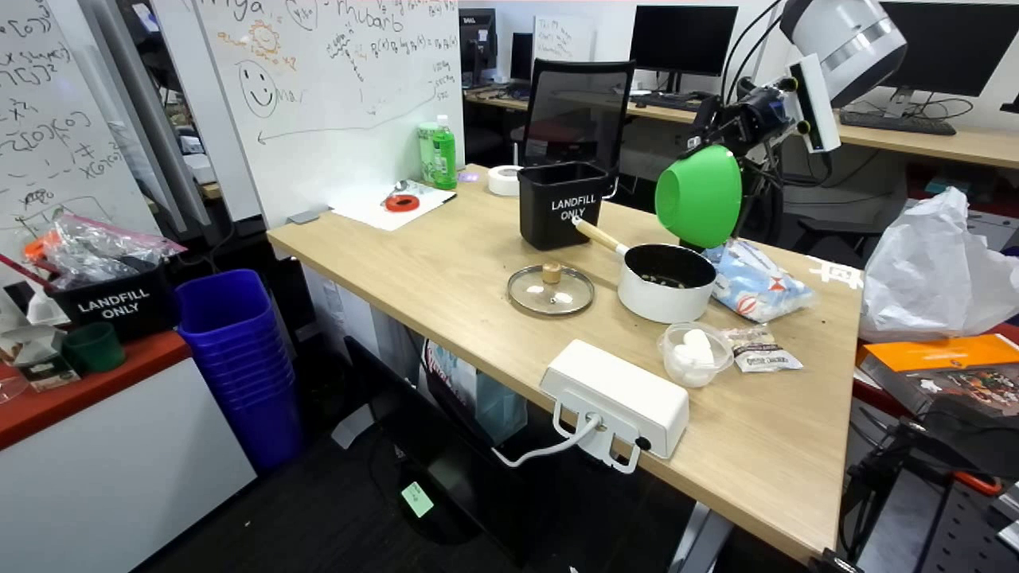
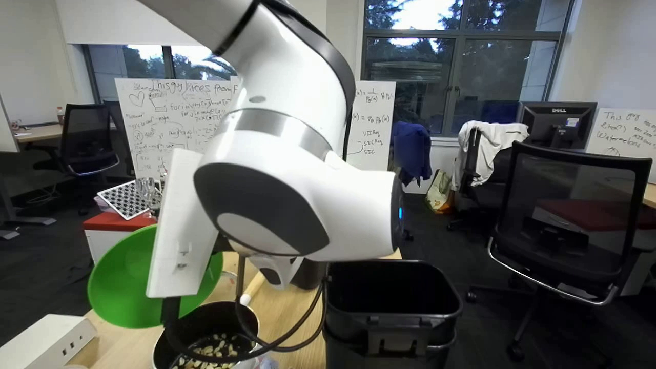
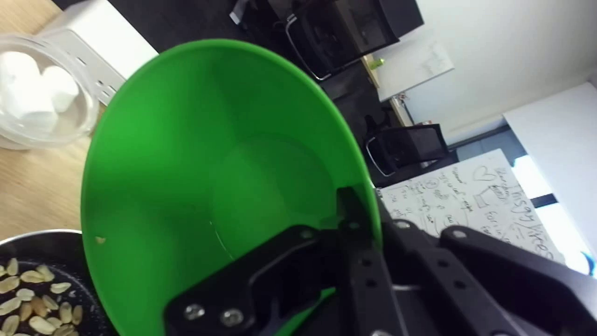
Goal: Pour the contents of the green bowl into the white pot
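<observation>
Hanging on its side over the white pot [image 1: 665, 298]: the green bowl [image 3: 224, 163], caught by the rim

Here's the bowl, right above the pot, gripper [image 3: 370, 212] clamped on its rim, one finger in, one out! The wrist view takes us straight inside: glossy green wall, one small tan fragment [image 3: 100, 240] near the rim. Just past that rim, peanuts [image 3: 43, 325] lie on the pot's black floor. In an exterior view we get a wider spread of nuts [image 2: 207, 351], though the white Panda arm [image 2: 287, 133] fills much of that view. In an exterior view the bowl's outer wall [image 1: 700, 199] faces us instead, the nuts only pale specks. Do bowl and pot touch? Can't tell.

Room around the pot is snug! A glass lid [image 1: 529, 296] lies just beside it, and the pot's wooden handle [image 1: 601, 236] points toward the LANDFILL ONLY bin [image 1: 549, 227]. Opposite the lid, a blue-and-white bag [image 1: 756, 290] sits close in. Between pot and white power strip [image 1: 617, 382] comes a clear plastic tub [image 1: 720, 362] of white rounded pieces [image 1: 695, 348], snack packet [image 1: 766, 358] alongside. The strip sits at the edge of the table [image 1: 446, 247], apart from the pot, cable [image 1: 549, 454] dangling over. Broadest bare wood: beyond the lid from the pot, toward a red tape roll [image 1: 402, 203].
</observation>
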Robot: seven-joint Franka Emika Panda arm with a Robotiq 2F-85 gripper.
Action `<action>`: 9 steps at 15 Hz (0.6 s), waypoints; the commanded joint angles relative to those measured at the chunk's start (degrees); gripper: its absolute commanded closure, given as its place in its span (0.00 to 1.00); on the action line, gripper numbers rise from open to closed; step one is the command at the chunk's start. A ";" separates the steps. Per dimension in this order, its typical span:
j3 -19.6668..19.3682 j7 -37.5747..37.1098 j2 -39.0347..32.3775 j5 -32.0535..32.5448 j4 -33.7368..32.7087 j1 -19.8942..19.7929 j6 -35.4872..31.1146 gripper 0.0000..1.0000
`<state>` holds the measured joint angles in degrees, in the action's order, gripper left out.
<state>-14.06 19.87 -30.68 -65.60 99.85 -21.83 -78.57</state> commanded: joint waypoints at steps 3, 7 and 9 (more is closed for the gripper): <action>-1.55 0.39 9.33 14.04 7.40 3.43 -4.28 0.99; -1.35 -0.93 16.93 20.93 14.67 5.45 -14.76 0.99; -0.86 -2.87 19.58 22.26 18.27 6.37 -21.98 0.99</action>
<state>-14.85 19.36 -16.02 -45.59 111.81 -17.42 -90.71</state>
